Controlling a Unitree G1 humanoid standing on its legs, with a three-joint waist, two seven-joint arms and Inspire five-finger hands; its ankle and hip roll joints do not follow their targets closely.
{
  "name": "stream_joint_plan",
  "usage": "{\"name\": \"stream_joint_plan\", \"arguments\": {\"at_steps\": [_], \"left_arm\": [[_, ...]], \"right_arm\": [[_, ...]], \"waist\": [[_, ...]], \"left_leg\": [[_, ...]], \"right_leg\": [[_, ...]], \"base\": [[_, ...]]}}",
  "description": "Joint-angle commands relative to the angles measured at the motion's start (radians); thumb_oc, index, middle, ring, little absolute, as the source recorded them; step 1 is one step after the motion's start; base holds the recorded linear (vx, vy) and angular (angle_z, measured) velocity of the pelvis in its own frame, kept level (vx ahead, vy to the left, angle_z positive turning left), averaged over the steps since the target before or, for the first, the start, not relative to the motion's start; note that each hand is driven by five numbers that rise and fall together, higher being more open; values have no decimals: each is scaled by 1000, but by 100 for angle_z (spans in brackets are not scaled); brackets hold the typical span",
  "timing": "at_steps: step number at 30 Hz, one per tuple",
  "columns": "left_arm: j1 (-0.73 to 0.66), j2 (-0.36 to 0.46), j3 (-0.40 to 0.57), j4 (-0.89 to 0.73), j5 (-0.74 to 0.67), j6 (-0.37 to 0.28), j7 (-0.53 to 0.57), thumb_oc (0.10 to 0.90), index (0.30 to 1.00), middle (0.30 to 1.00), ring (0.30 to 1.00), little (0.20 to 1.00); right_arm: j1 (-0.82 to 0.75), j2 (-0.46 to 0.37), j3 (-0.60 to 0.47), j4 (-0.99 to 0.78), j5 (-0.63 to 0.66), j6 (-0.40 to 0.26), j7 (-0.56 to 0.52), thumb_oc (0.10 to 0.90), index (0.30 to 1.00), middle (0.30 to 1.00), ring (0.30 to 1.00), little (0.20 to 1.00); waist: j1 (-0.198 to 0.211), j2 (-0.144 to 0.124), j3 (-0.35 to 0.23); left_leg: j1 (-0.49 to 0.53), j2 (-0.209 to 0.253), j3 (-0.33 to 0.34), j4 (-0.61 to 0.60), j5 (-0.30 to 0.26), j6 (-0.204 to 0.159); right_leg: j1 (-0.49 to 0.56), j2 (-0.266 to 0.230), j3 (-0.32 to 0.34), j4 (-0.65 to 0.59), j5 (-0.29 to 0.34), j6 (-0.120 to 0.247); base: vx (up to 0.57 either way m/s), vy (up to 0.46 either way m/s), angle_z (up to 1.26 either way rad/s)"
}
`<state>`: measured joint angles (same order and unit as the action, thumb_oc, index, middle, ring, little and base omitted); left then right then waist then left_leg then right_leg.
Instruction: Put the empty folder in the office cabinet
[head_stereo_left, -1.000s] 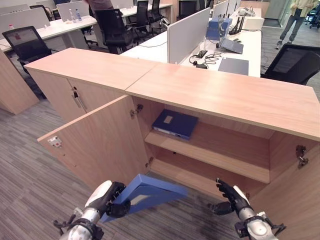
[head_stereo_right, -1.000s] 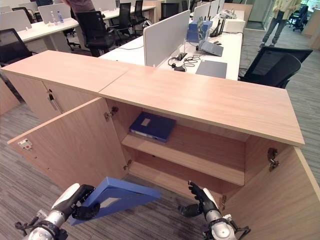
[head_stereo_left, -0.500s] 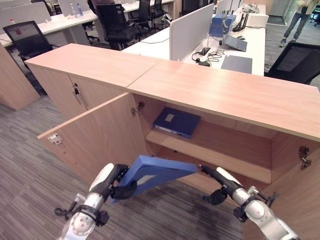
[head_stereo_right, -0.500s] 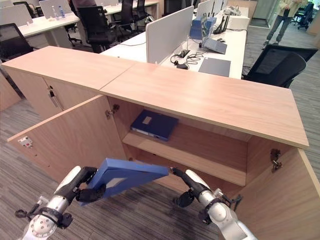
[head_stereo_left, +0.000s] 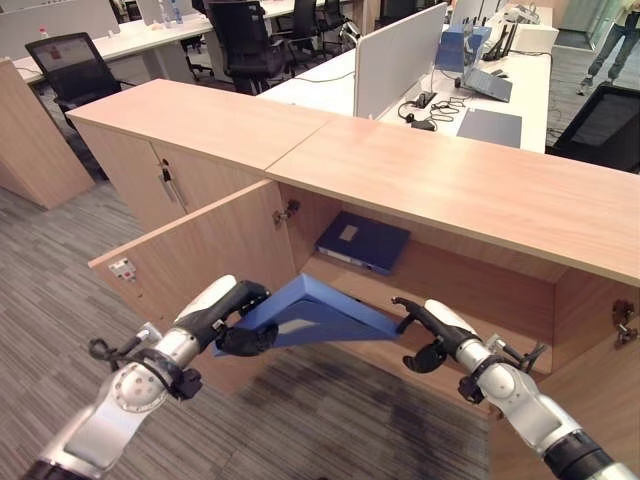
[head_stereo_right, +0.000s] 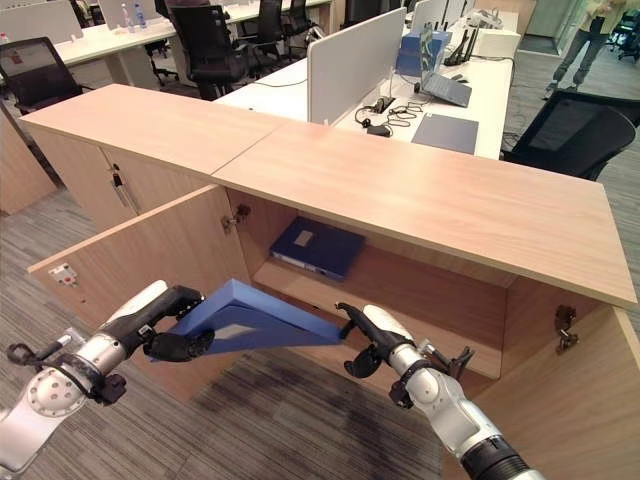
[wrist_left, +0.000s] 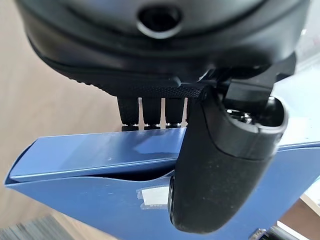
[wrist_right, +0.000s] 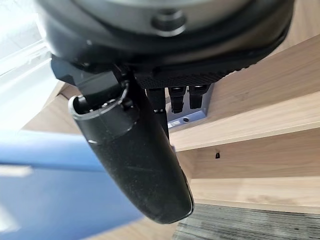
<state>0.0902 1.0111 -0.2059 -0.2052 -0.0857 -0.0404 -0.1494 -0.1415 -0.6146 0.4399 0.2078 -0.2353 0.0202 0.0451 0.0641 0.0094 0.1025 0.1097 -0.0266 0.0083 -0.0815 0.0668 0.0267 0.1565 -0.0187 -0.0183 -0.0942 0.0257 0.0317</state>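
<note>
The left hand (head_stereo_left: 232, 315) is clamped on the near end of the folder (head_stereo_left: 320, 315), thumb under and fingers over, as its wrist view shows. The right hand (head_stereo_left: 425, 325) has straight fingers against the far corner, steadying it without gripping.

The folder hangs between both hands, in front of the open cabinet (head_stereo_left: 450, 200), level with the shelf (head_stereo_left: 450, 290). To do this well, I would flatten it and slide it in beside the dark binder (head_stereo_left: 362, 241), clear of the door (head_stereo_left: 200, 260).

Whether the right fingertips actually press the folder is hard to tell. The lower compartment is only partly hidden behind the folder.
</note>
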Motion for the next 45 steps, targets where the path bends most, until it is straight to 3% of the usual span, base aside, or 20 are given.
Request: {"name": "stream_joint_plan", "arguments": {"at_steps": [1, 8, 19, 23, 28, 45], "left_arm": [[-162, -31, -60, -170, -139, -162, -21, 400, 300, 300, 300, 300], [-135, -49, -44, -119, -78, -153, -23, 400, 300, 300, 300, 300], [-97, -3, -8, -146, -72, -154, -55, 400, 300, 300, 300, 300], [-74, 9, 17, -137, -59, -157, -82, 400, 300, 300, 300, 300], [-51, -7, 43, -125, -44, -155, -98, 400, 300, 300, 300, 300], [-6, -32, 128, -136, -8, -163, -108, 400, 300, 300, 300, 300]], "right_arm": [[-214, 48, 66, -80, 21, -101, -61, 800, 900, 900, 900, 900], [-129, 35, 16, -134, 84, -104, -41, 800, 900, 900, 900, 900], [-91, -20, -92, -324, 180, -138, -22, 800, 900, 900, 900, 900], [-41, -85, -167, -427, 333, -157, 56, 800, 900, 900, 900, 900], [-9, -117, -232, -484, 409, -163, 101, 800, 900, 900, 900, 900], [19, -166, -329, -621, 402, -167, 153, 800, 900, 900, 900, 900]], "waist": [[-6, -16, -42], [-11, -15, -42], [-18, -18, -41], [-24, -24, -42], [-28, -27, -43], [-40, -34, -52]], "left_leg": [[76, -22, -36, -6, -142, -3], [80, -21, -38, -6, -143, -4], [80, -20, -33, -6, -146, -4], [79, -20, -30, -6, -147, -7], [78, -19, -24, -6, -148, -8], [77, -17, -17, -6, -154, -9]], "right_leg": [[8, -26, -78, 7, -25, 56], [13, -28, -80, 7, -27, 56], [11, -29, -77, 7, -25, 58], [9, -29, -78, 7, -25, 61], [6, -28, -76, 7, -24, 63], [1, -26, -71, 7, -27, 64]], "base": [[0, 0, 0], [0, 0, 0], [0, 0, -1], [0, 0, 0], [0, 0, 0], [0, 0, 0]]}}
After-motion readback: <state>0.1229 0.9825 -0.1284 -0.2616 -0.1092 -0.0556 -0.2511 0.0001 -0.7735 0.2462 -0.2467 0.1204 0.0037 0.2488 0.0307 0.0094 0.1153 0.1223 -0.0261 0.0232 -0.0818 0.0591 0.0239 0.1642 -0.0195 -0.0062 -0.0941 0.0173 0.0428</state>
